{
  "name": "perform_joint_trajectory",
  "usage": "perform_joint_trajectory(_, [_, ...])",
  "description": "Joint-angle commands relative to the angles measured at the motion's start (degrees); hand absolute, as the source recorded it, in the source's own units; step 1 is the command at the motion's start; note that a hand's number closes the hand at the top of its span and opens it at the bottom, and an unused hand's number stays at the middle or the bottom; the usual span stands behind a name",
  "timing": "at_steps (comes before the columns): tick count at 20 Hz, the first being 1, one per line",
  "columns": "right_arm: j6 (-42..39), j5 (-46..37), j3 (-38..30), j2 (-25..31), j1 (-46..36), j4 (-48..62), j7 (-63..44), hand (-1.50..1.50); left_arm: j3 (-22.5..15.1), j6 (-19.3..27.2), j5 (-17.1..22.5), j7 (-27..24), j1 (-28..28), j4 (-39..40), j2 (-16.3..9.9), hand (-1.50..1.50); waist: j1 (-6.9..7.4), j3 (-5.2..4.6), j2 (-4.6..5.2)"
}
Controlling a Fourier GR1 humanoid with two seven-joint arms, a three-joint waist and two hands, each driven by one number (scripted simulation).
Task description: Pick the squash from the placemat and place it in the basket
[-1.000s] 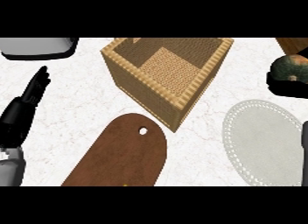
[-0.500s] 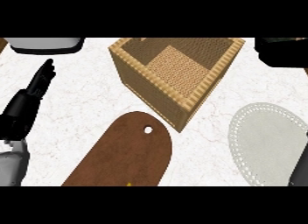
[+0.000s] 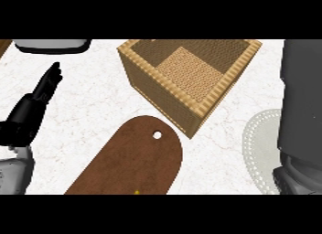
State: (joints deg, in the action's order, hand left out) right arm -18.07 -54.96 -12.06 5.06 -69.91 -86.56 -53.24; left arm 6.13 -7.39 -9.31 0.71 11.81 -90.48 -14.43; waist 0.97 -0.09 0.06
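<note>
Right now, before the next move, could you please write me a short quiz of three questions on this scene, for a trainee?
1. True or false: the squash already lies inside the basket.
2. What covers part of the placemat?
A) the grey right forearm
B) the basket
C) the left robot hand
3. Fill in the word: the left robot hand rests near the view's left edge with its fingers ____ (straight or curled).

Key: 1 false, the part of the basket's inside that shows holds nothing; 2 A; 3 straight.
</note>
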Motion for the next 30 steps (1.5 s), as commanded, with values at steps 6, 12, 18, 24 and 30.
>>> perform_joint_trajectory(6, [6.34,-0.68,-0.98,-3.75,-9.15,22.50,-2.00,1.50,0.69,-0.81,0.44,0.40,1.74,0.94,-0.43,0.00,0.37,0.02,0.30])
perform_joint_trajectory(12, [4.25,0.76,-3.01,-2.79,-11.95,30.21,-4.93,1.50,0.56,1.12,-1.52,-3.20,0.80,3.72,0.62,0.00,0.08,0.01,0.28])
perform_joint_trajectory(18, [-4.48,-3.55,3.09,-2.34,-9.89,30.59,-8.50,1.50,1.98,-0.96,0.19,-0.13,2.10,2.52,-1.31,0.00,-0.95,0.04,-0.18])
perform_joint_trajectory(24, [-10.08,-0.21,0.51,0.77,-11.51,34.76,-4.91,-1.50,0.38,-0.12,-0.56,0.63,-0.01,0.16,0.71,0.00,-0.58,0.07,-0.12])
perform_joint_trajectory(30, [-4.84,3.09,-1.57,-3.00,-9.55,32.83,-4.56,-1.50,0.38,-0.01,-0.80,-0.29,-0.77,-0.49,1.15,0.00,-0.56,0.08,-0.13])
